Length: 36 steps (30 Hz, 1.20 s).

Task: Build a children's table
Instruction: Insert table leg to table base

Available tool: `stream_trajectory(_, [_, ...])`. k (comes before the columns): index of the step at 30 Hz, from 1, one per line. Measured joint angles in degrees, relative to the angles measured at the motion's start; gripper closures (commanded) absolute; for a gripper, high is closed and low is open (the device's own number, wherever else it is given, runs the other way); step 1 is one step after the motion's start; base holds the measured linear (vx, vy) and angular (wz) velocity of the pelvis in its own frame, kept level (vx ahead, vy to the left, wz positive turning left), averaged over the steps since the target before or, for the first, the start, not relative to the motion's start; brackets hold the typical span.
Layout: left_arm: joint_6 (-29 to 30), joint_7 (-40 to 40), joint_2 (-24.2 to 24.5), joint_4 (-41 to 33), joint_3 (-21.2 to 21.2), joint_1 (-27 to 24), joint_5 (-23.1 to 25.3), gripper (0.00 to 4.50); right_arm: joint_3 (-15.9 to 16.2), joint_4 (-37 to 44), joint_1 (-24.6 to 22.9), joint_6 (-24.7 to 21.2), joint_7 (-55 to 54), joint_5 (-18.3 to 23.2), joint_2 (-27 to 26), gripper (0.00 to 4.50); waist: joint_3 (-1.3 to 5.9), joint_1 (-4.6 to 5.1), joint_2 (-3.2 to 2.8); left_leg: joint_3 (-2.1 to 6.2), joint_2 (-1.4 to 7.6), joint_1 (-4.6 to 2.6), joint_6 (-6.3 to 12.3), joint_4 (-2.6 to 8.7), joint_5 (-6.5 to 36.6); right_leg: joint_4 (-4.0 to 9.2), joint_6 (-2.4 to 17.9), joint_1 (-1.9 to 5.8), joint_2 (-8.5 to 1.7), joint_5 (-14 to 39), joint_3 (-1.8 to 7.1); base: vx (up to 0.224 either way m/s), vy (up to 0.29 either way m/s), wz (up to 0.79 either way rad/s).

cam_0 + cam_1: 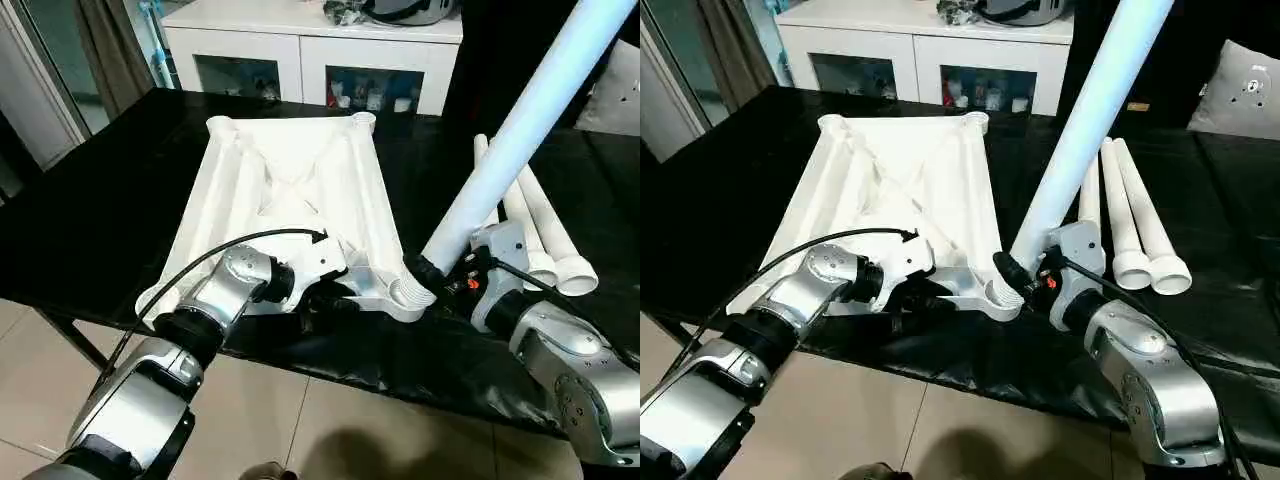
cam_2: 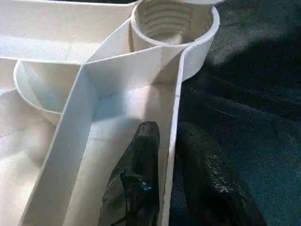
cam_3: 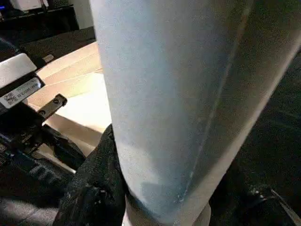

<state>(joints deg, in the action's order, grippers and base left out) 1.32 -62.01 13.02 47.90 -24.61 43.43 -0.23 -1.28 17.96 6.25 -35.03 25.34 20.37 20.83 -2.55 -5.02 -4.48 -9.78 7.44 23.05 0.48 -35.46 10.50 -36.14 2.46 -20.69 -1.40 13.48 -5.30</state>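
Tabletop (image 1: 290, 190) upside down, rim pinched by left gripper (image 2: 171, 155); right gripper (image 1: 445, 272) grasps one leg (image 1: 520, 130); three legs (image 1: 1130, 215) spare.

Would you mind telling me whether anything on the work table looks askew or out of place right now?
The leg held in the right gripper leans steeply rather than standing straight over the tabletop's near corner socket. Nothing looks damaged.
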Motion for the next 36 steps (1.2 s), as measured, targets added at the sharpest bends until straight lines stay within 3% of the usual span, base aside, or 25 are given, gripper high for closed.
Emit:
stream_trajectory(9, [-2.19,-2.56,0.51,0.0,-0.07,-0.07,0.55,4.43,1.75,-0.2,0.75,0.02,0.96,-0.28,0.11,2.6,-0.03,0.28,-0.06,-0.02,0.0,0.04,0.07,0.02,0.05,0.04,-0.02,-0.02,0.0,0.02,0.0,0.0,0.0,0.0])
stream_trajectory(13, [-3.95,-5.59,5.21,-5.61,0.09,-3.91,-0.09,4.5,3.58,-1.55,2.86,0.03,2.02,-1.49,1.09,2.6,-0.06,1.33,-0.23,-0.02,0.0,0.04,0.05,0.2,0.04,0.01,0.0,-0.15,0.02,0.03,0.0,0.0,0.0,0.0])
stream_trajectory(16, [-3.87,-7.37,7.89,-9.9,0.8,-6.74,-0.28,4.5,4.64,-2.55,4.19,-0.55,5.1,-1.25,2.72,2.6,-0.09,1.39,-0.15,-0.03,0.01,0.04,0.05,0.25,0.03,0.01,0.01,-0.15,0.02,0.06,-0.03,0.0,0.0,0.0])
stream_trajectory(21, [-3.59,-7.66,8.21,-11.8,1.33,-8.09,-0.52,4.5,6.83,-3.97,5.81,-3.2,8.41,0.06,3.46,2.6,-0.14,1.36,-0.03,-0.14,0.01,0.08,0.07,0.22,0.03,0.06,0.0,-0.14,-0.04,0.07,-0.01,0.0,0.0,0.0])
stream_trajectory(32, [-2.52,-7.19,8.34,-13.93,1.39,-9.08,-0.47,4.5,9.02,-5.64,7.47,-3.37,11.66,0.03,4.64,2.6,-0.17,0.82,0.11,-0.18,0.01,0.08,0.09,0.22,0.02,0.05,-0.03,-0.16,-0.04,0.09,-0.01,0.0,0.0,0.0])
stream_trajectory(36, [-2.43,-7.09,8.35,-14.36,1.39,-9.07,0.03,4.5,8.84,-5.84,7.49,-3.52,11.65,0.27,4.54,2.6,-0.21,0.68,0.61,-0.19,0.03,0.06,0.13,0.22,-0.01,0.03,-0.04,-0.17,-0.03,0.09,-0.01,0.0,0.0,0.0])
